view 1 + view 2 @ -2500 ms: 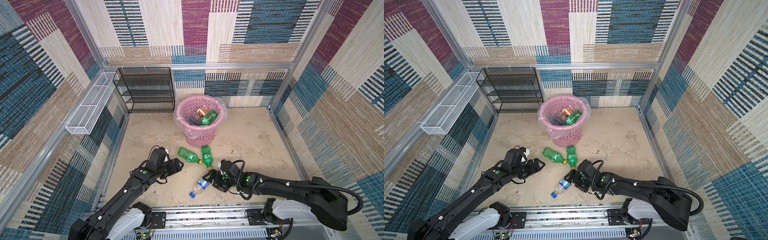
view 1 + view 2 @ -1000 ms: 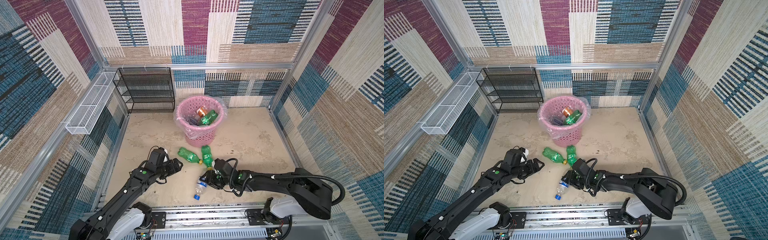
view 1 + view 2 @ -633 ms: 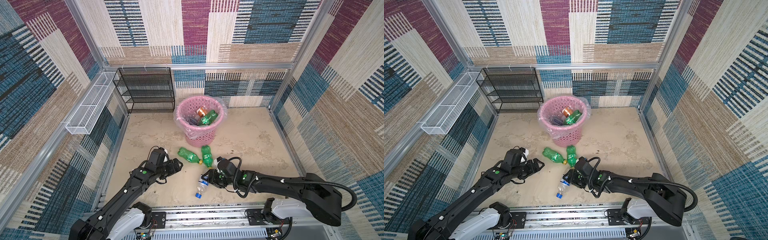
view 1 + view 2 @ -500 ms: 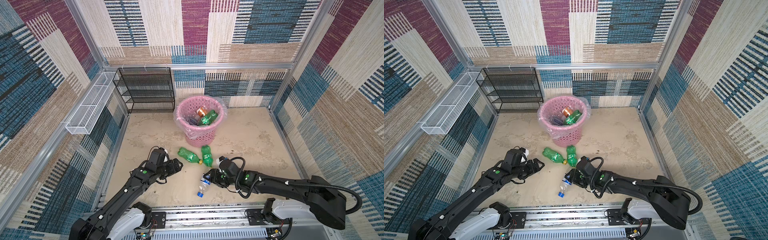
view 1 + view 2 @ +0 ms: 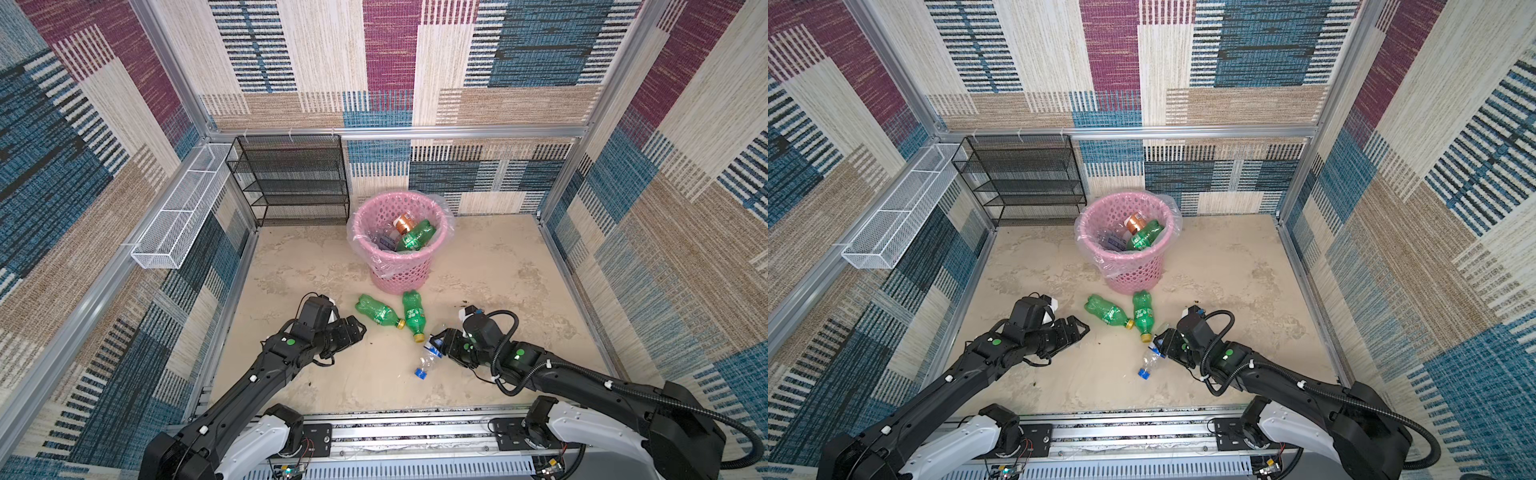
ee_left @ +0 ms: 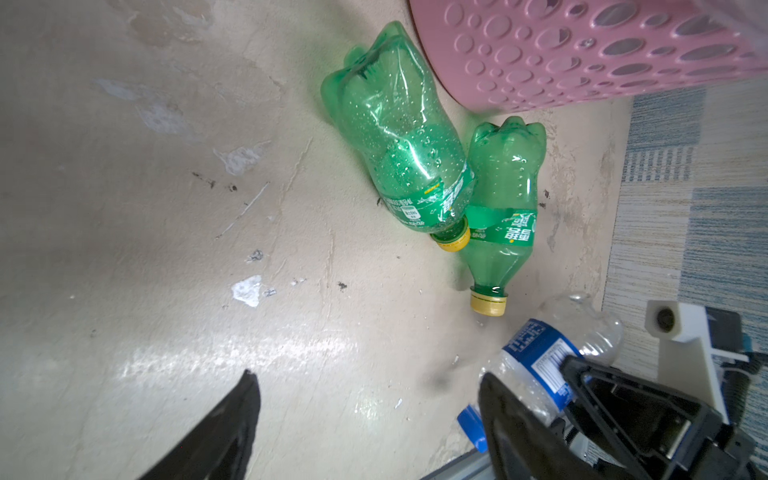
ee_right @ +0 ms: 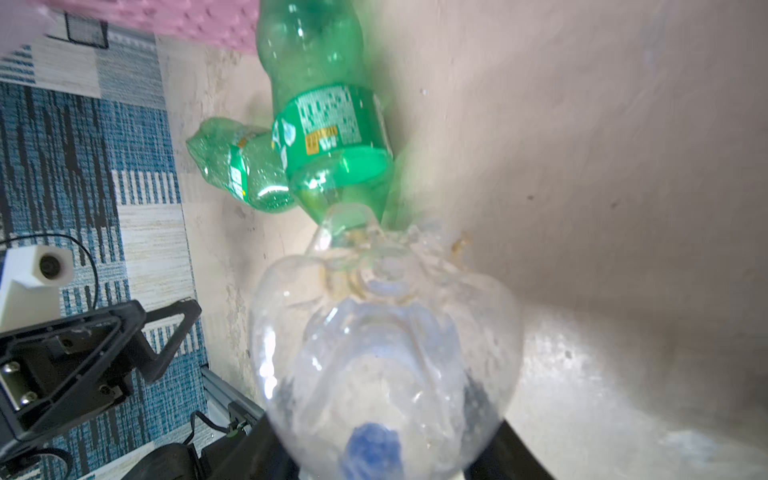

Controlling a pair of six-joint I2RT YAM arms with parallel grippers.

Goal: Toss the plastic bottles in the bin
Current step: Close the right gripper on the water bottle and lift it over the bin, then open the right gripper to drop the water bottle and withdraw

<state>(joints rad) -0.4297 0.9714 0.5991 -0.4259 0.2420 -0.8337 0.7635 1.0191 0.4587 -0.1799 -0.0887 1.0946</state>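
The clear bottle (image 5: 428,356) with the blue cap is near the middle of the front edge of the bench. The right gripper (image 5: 441,344) is closed on its labelled body, so the cap end hangs lower, toward that edge; such a grip should let it drop freely over the bin (image 5: 399,276), which stands nearer the back edge and already holds several bottles. A green bottle (image 5: 376,311) lies by the foot of the bin, its cap touching a second green bottle (image 5: 412,312). The left gripper (image 5: 358,328) is beside them, jaws apart and empty, probably placed to take one next.
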